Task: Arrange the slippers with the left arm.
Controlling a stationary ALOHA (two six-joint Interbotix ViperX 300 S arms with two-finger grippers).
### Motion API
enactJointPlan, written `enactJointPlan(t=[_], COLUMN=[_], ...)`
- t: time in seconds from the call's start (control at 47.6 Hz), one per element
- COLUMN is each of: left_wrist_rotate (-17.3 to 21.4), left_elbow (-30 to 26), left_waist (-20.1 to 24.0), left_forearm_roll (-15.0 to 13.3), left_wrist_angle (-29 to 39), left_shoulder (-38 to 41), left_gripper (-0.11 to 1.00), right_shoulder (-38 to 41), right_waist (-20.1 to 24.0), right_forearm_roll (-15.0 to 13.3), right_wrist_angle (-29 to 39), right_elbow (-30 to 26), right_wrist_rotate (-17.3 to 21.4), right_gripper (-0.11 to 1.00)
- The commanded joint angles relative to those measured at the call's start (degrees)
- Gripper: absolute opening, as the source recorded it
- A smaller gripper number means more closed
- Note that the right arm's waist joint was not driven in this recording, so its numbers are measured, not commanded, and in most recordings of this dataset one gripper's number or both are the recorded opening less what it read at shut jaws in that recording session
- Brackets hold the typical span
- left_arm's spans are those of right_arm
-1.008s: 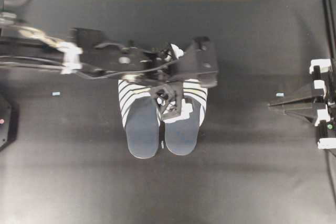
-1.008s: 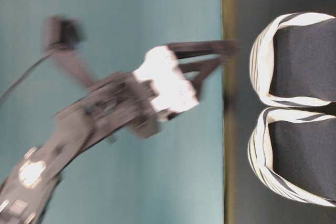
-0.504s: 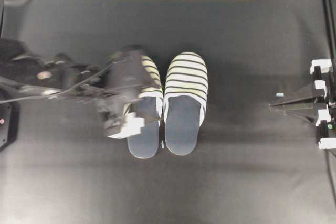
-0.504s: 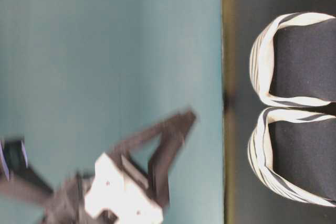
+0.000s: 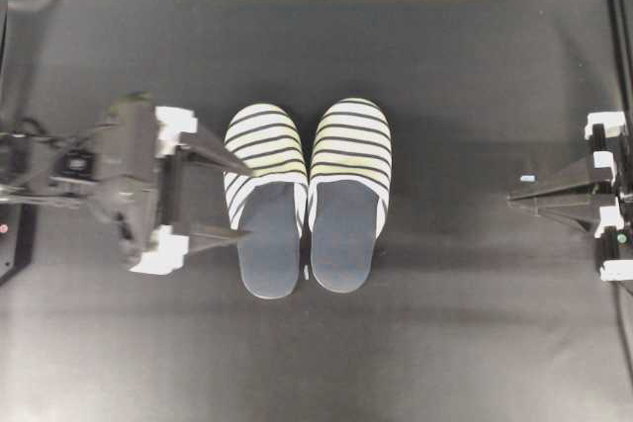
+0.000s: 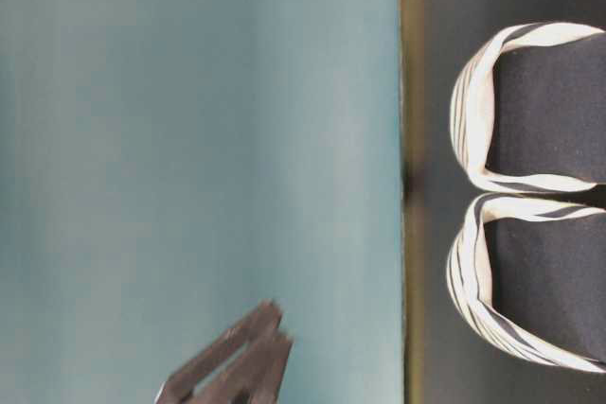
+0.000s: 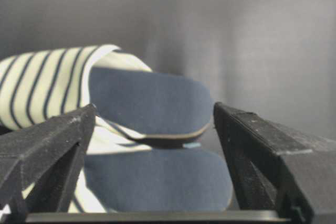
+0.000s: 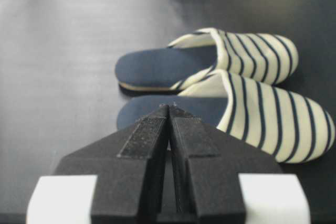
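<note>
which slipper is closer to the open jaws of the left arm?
The slipper on the left in the overhead view. The left gripper has its tips at that slipper's outer edge; the other slipper lies beyond it.

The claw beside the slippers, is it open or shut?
Open: the left gripper has its fingers spread wide, empty, beside the slippers.

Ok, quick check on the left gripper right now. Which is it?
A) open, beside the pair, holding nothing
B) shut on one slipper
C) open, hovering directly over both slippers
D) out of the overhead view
A: in the overhead view the left gripper stands with its fingers spread beside the slippers, nothing between them.
</note>
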Motion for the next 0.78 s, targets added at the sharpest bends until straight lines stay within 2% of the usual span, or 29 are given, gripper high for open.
enactJointPlan(t=[0.0,0.756], left_wrist_rotate=[0.0,-0.1], left_elbow=[1.4,14.5], left_waist=[-0.4,-0.9], left_forearm_roll=[0.1,0.1], left_wrist_angle=[-1.2,-0.1], left_shoulder=[-3.2,-27.9], left_gripper=[0.87,0.86], right_shoulder=[0.3,0.2], right_waist=[0.0,0.0], right_forearm_roll=[0.1,0.1], right_wrist_angle=[-0.2,-0.6], right_elbow=[-0.4,0.2], right_wrist_rotate=[0.4,0.3], right_gripper=[0.00,0.00])
